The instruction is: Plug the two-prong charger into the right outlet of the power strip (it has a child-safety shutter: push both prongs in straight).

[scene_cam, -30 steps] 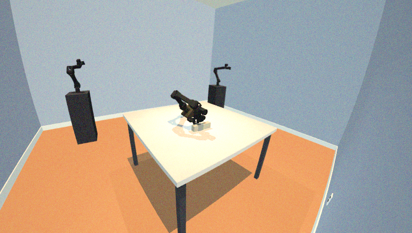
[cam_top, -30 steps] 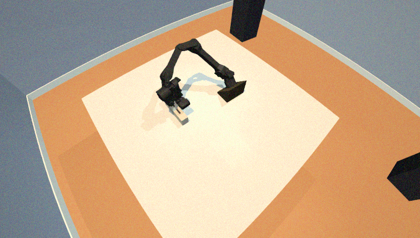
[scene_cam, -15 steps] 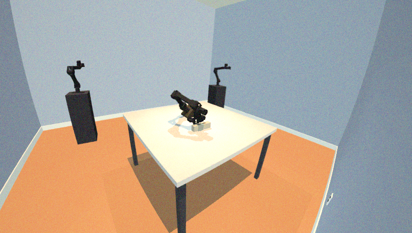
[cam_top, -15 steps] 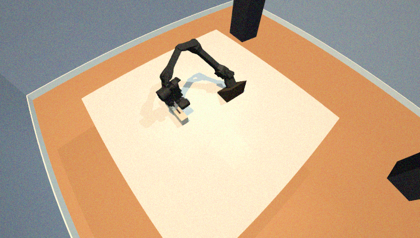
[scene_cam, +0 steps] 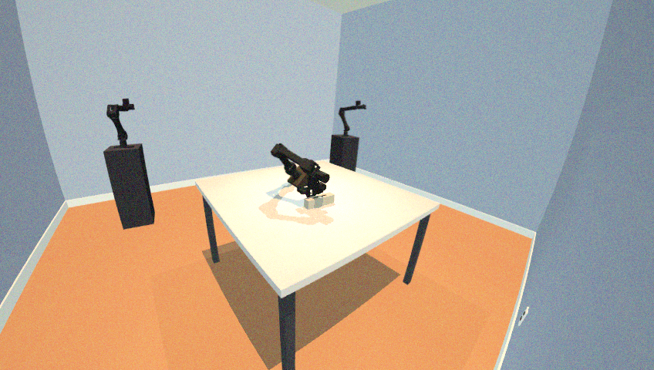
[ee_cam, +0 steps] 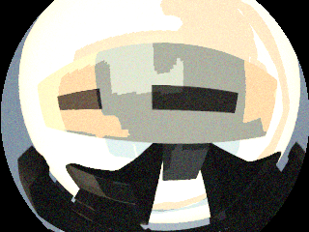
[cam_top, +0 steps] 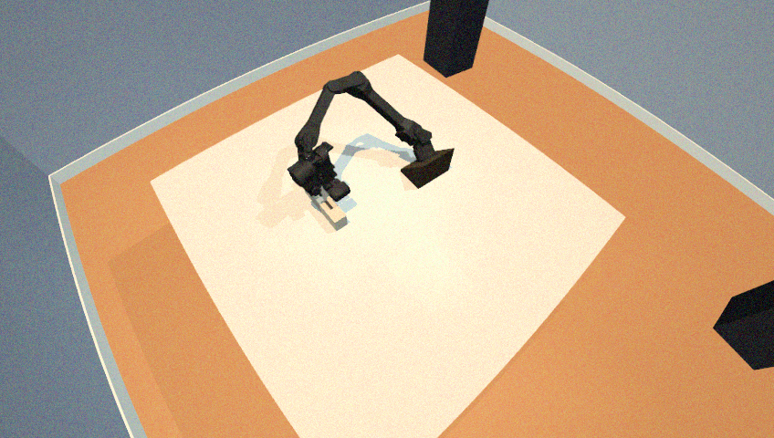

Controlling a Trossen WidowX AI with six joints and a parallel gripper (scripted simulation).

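Note:
The power strip [cam_top: 339, 217] [scene_cam: 328, 200] [ee_cam: 130, 113] is a long pale block on the table, partly in shadow. In the wrist view it lies across the picture, with a dark recess [ee_cam: 79, 100] at left and a longer dark recess [ee_cam: 194, 99] at right. My gripper [cam_top: 323, 198] [ee_cam: 180, 142] is shut on the charger, a small dark grey block [ee_cam: 183, 166] between the black fingers. In the wrist view the charger shows just below the strip's near edge, under the right recess. The prongs are hidden, and I cannot tell whether charger and strip touch.
The arm's dark wedge-shaped base [cam_top: 429, 169] stands on the pale table [cam_top: 407, 325] [scene_cam: 275, 247]. Two other arms stand on black pedestals [scene_cam: 130, 187] [scene_cam: 343, 151] beyond the table. The arm's shadow falls across the strip and the table around it.

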